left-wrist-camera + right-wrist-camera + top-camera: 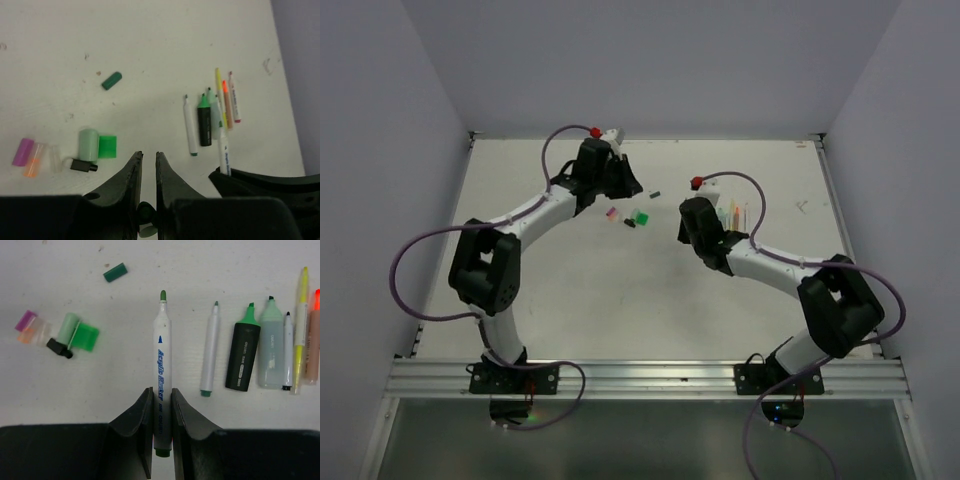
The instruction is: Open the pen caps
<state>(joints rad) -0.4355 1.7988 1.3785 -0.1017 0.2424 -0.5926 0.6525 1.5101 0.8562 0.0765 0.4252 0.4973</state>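
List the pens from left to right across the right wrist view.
White acrylic marker held by the right gripper → slim green-tipped white pen → black highlighter → pale green highlighter → thin black-tipped white pen → yellow pen → orange pen

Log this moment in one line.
right gripper: holds uncapped white marker | left gripper: nearly closed, contents unclear | loose caps: on table

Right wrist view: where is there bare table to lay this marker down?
Widest bare patch: between the held marker and the cap cluster, below the dark green cap. A narrower strip lies between the marker and the slim white pen. Right of that pen the row of pens is crowded.
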